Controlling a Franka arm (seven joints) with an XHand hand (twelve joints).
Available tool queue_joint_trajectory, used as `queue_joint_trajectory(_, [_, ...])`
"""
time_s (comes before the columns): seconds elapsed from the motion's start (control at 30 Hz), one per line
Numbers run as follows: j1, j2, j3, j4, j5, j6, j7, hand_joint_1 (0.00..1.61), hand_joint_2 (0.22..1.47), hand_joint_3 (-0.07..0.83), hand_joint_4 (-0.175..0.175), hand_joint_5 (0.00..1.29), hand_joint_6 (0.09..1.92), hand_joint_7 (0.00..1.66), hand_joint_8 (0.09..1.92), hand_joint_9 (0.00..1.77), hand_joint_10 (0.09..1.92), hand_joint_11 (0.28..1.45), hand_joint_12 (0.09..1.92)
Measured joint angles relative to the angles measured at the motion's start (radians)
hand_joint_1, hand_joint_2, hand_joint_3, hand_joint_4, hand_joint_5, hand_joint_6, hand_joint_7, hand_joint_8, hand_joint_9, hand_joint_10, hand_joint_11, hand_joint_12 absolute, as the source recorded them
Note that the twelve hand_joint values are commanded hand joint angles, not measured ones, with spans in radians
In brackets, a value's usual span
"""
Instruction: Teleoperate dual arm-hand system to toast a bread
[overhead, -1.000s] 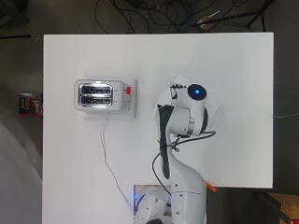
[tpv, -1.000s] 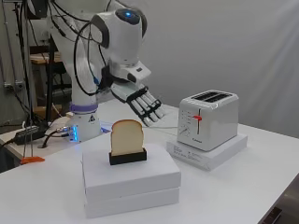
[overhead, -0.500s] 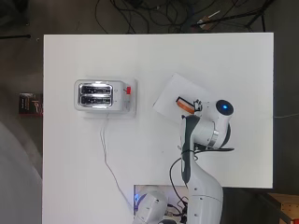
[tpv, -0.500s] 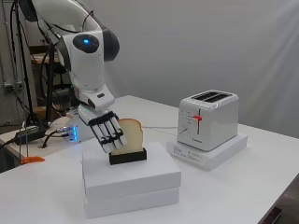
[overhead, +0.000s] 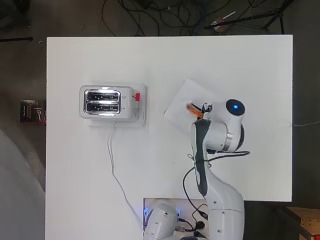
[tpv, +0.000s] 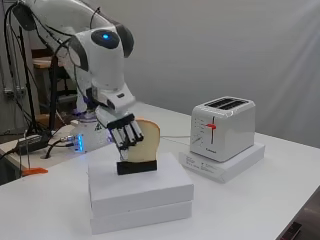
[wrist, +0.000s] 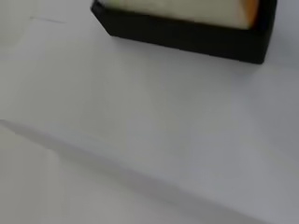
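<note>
1. Bread (tpv: 146, 141): pale face, golden-brown crust.
2. Holder (tpv: 136, 166) under the bread: black.
3. Boxes (tpv: 142, 192) under the holder: white.
4. Toaster (tpv: 223, 128): white with chrome top, red lever (tpv: 211, 126).
5. Hand (tpv: 125, 134): black and white.
</note>
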Motion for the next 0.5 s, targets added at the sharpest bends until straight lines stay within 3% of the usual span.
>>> queue_joint_trajectory(0.13, [-0.064,-0.021,0.208,0.021,-0.007,-0.017,0.013,1.21,1.22,0.002,-0.166,0.60,1.45,0.97,1.07,1.33,0.09,0.83,0.09])
queue_joint_trajectory(0.33, [-0.074,-0.019,0.438,0.096,0.072,-0.029,0.018,1.18,1.28,0.001,-0.175,0.50,1.55,0.88,1.25,1.30,0.09,0.83,0.09])
queue_joint_trajectory(0.5, [0.032,0.090,0.443,0.114,0.190,0.011,-0.081,1.21,1.22,-0.002,-0.175,0.61,1.39,0.97,1.14,1.37,0.09,0.86,0.09])
